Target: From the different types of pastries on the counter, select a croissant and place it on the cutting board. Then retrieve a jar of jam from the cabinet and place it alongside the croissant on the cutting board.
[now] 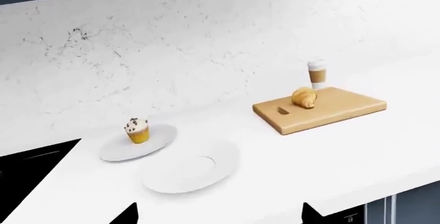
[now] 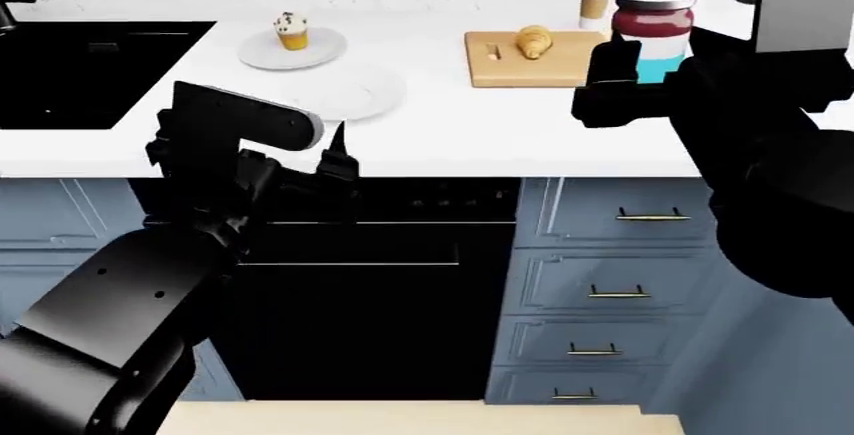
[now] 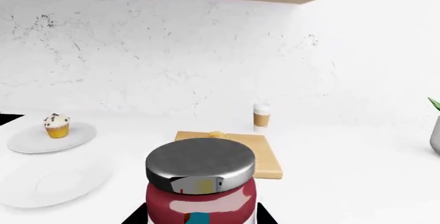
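Your left pincer [image 2: 334, 160] hovers at the near bench [image 2: 467, 135] edge, fingers spread, holding nothing. Your right pincer [image 2: 627, 80] grips the jar of jam [image 2: 654, 30] above the bench's right side, near the cutting board [image 2: 514, 67]. The croissant [image 2: 534, 41] lies on that board; farther left, the cupcake [image 2: 291, 30] sits on its plate [image 2: 254, 52].

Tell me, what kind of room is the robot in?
It looks like a kitchen. There is a long white counter with a black sink set into it, and blue drawers underneath. A cupcake sits on a plate, and a croissant lies on a wooden cutting board.
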Motion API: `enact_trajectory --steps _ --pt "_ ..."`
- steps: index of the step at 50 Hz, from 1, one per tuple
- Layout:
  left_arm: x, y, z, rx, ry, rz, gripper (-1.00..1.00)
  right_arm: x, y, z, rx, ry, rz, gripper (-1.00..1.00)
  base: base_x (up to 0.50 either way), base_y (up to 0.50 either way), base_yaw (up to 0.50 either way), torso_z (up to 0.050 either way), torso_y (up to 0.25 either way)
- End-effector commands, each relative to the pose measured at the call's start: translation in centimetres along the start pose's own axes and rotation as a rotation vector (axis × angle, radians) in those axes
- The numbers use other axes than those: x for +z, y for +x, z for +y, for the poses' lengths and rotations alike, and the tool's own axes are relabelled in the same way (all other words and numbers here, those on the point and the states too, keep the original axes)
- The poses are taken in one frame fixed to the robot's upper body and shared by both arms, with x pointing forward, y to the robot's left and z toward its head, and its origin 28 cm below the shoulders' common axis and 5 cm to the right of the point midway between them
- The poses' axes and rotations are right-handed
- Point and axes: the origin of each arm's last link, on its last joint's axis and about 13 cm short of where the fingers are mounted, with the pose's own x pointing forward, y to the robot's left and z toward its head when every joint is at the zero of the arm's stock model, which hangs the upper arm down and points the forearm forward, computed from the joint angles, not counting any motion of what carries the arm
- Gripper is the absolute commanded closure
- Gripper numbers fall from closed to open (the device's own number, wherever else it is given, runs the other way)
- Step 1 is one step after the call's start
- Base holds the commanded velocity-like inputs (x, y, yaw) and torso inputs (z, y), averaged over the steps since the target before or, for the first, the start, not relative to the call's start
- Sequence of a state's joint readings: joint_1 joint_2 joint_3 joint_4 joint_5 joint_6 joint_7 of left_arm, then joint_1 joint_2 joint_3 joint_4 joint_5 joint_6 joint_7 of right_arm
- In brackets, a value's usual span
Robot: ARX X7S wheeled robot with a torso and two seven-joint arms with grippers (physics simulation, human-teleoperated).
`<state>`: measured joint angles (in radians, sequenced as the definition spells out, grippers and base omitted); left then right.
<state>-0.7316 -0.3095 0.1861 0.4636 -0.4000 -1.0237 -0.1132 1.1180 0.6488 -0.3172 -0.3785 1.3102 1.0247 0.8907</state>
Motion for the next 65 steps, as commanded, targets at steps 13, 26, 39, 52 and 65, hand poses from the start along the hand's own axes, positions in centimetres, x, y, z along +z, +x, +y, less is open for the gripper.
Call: enact_trajectory --steps 13,26,39,52,65 --pt "1.3 0.3 -0.1 -0.01 0.027 -0.023 -1.0 0.5 0.2 -0.4 -0.01 -0.006 -0.03 1.0 0.34 0.0 0.0 0.0 0.0" --pt "1.5 0.1 -0.4 -0.019 0.035 -0.028 -1.0 0.4 0.0 -0.7 -0.02 -0.004 -0.034 1.0 0.38 0.0 0.0 0.0 0.001" --pt "1.8 0.0 -0.5 -0.025 0.037 -0.033 -1.0 0.6 -0.1 -1.0 -0.033 -0.002 -0.045 1.0 0.38 0.0 0.0 0.0 0.001" --pt "2.1 -0.3 -0.5 -0.026 0.038 -0.04 -1.0 0.4 -0.2 -1.2 -0.045 0.0 -0.049 1.0 0.38 0.0 0.0 0.0 0.001" --pt "2.4 -0.6 -0.7 -0.033 0.043 -0.045 -1.0 0.3 -0.7 -1.4 -0.059 0.004 -0.05 1.0 0.38 0.0 0.0 0.0 0.001"
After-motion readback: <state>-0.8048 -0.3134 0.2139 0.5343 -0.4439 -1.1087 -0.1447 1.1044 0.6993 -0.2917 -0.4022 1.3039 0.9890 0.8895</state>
